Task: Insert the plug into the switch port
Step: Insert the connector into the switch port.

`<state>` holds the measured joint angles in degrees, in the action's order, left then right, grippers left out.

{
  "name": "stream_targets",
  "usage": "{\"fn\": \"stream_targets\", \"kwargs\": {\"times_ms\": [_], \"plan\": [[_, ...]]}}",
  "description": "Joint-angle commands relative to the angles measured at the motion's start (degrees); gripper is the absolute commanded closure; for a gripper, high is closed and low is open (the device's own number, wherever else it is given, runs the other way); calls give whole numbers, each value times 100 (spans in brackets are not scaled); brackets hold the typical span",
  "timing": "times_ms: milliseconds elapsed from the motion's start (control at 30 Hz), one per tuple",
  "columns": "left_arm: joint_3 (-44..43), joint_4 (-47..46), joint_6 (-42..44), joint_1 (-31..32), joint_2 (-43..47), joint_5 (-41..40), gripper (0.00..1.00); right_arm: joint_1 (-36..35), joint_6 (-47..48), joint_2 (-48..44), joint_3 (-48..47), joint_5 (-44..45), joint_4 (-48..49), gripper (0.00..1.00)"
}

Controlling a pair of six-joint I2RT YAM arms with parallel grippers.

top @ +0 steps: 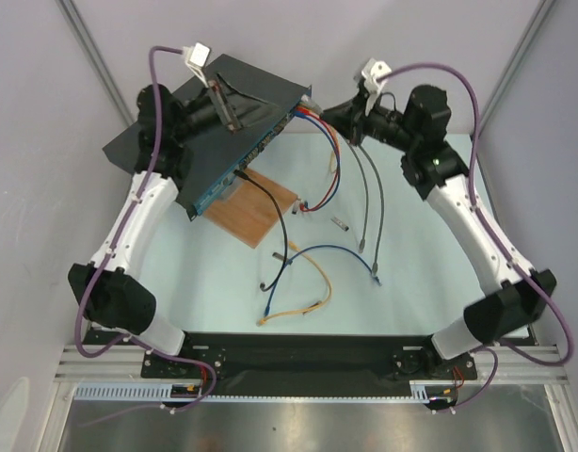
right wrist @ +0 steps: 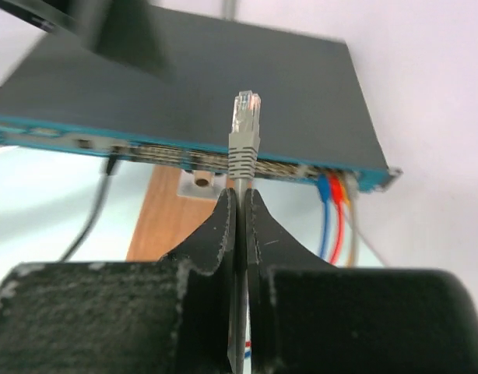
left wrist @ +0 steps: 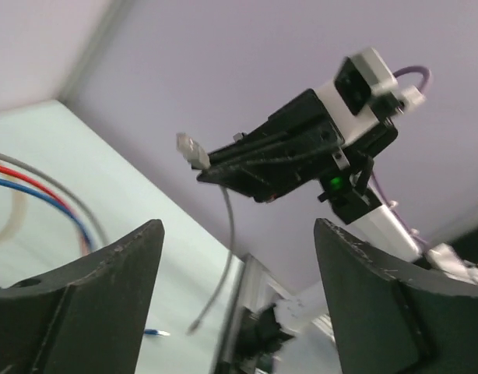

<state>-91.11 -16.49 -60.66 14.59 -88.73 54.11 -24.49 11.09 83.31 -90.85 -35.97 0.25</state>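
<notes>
Plug [right wrist: 245, 117] w/ grey boot is pinched upright by right gripper [right wrist: 240, 199], frame ctr, short of switch [right wrist: 223, 78] port row; left gripper [left wrist: 237, 234] is held spread wide.

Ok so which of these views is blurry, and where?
Right wrist: plug sharp, switch behind it soft, a dark shape top left smeared out of focus. Left wrist: slightly soft overall. Top external: crisp except for the gripper smeared over the switch, evenly lit.
</notes>
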Motion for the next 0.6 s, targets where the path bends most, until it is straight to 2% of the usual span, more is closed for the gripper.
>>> {"fn": "stream_targets", "kwargs": {"times_ms": [0, 67, 100, 200, 300, 433, 567], "plan": [[-530, 558, 1230, -447, 355, -154, 16, 348, -432, 833, -1141, -156, -1131, 100], [-530, 936, 1977, -614, 531, -399, 8, 480, -502, 1212, -1574, -148, -1560, 100], [-591, 1163, 2641, -615, 689, -514, 7, 506, -520, 1597, -1977, -130, -1711, 100], [-706, 1955, 3593, -615, 961, -1015, 5, 551, -433, 2135, -2647, -139, -2379, 100], [-663, 2465, 4078, -615, 1094, -1358, 5, 551, -362, 2768, -3455, -130, -2924, 100], [-268, 2493, 4247, -615, 1419, -1526, 5, 498, -344, 3550, -4491, 2, -3487, 100], [-30, 2440, 4247, -615, 1595, -1570, 5, 507, -511, 3920, -4854, 142, -3576, 100]]}}
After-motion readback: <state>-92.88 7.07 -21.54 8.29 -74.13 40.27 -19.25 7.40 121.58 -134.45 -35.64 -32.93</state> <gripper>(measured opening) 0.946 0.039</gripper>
